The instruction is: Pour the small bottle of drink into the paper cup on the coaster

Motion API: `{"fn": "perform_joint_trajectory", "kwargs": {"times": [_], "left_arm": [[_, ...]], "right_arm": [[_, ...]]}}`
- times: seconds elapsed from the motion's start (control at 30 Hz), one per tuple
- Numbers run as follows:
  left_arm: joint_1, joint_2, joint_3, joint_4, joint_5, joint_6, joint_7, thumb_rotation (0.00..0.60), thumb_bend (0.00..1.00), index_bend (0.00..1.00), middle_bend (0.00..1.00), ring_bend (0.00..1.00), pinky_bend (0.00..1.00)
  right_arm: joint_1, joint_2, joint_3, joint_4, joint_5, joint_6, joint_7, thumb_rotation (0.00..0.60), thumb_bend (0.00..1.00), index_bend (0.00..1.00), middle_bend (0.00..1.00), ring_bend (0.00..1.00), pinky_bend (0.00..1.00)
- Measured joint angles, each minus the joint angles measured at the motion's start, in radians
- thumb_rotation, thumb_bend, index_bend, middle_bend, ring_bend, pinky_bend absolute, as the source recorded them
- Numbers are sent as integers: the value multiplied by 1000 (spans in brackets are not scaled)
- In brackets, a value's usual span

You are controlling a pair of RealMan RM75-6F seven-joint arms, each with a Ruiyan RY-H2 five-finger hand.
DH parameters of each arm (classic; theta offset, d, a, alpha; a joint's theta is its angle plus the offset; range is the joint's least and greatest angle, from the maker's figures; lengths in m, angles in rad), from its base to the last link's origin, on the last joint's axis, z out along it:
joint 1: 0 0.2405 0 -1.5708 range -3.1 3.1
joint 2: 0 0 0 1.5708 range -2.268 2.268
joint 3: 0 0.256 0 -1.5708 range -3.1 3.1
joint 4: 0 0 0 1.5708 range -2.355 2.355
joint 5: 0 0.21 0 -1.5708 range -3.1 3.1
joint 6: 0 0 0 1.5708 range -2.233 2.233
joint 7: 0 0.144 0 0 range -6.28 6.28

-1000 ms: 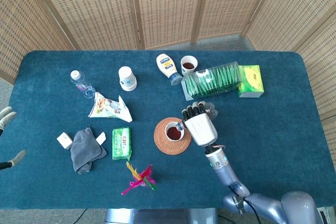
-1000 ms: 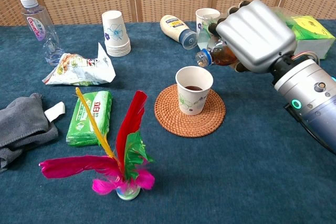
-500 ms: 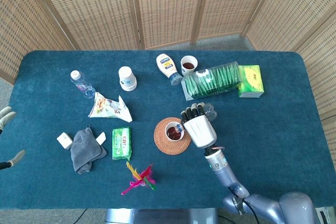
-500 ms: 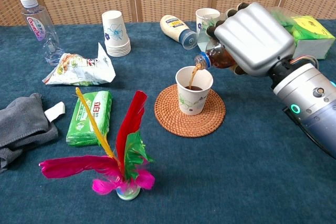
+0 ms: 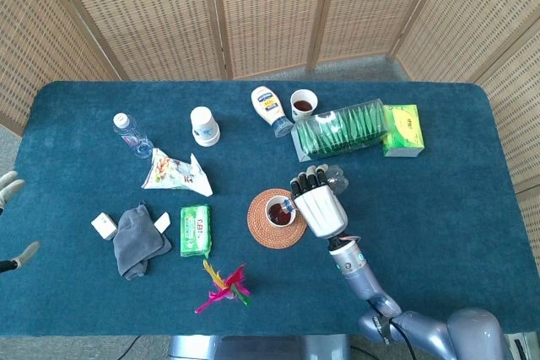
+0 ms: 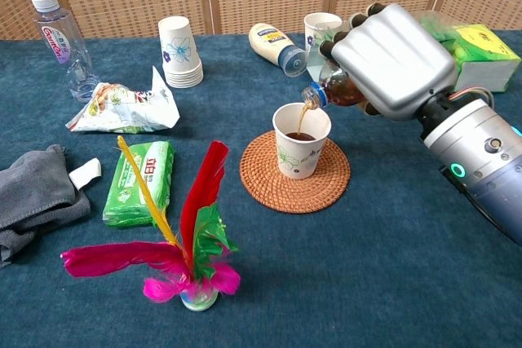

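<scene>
We found open blue cloth on the table (image 6: 391, 283) right of the coaster (image 6: 326, 189), with a feather toy (image 6: 192, 258) and a green packet (image 6: 140, 185) crowding its left. Behind it, a mayonnaise bottle (image 6: 273, 45), a second cup (image 6: 318, 28) and a green box (image 5: 342, 131) closed off the far side.

Red script on the water bottle (image 6: 64, 38) label is too small to read surely.

Silver right hand (image 6: 395, 61), black fingers (image 6: 333, 40), grey forearm.
</scene>
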Motion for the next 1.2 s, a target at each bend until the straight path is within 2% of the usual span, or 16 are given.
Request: {"fn": "perform_joint_trajectory", "kwargs": {"times": [0.53, 0.7, 1.0, 1.2], "left_arm": [[-6, 2, 2, 0, -1, -15, -8, 600, 331, 0, 0, 0, 0], [-13, 8, 10, 3, 22, -24, -20, 600, 332, 0, 0, 0, 0], [-18, 11, 15, 4, 24, -33, -27, 600, 332, 0, 0, 0, 0], [-19, 13, 19, 5, 33, -31, -31, 600, 331, 0, 0, 0, 0]], "right_arm": [[-5, -8, -2, 14, 2, -7, 29, 600, 776, 499, 602, 354, 633], [-12, -9, 3, 2, 16, -12, 65, 600, 726, 502, 602, 354, 634], [-28, -1, 23, -64, 53, -21, 156, 600, 717, 503, 602, 354, 633], [-51, 18, 50, -149, 112, -33, 251, 600, 701, 508, 602, 354, 633]]}}
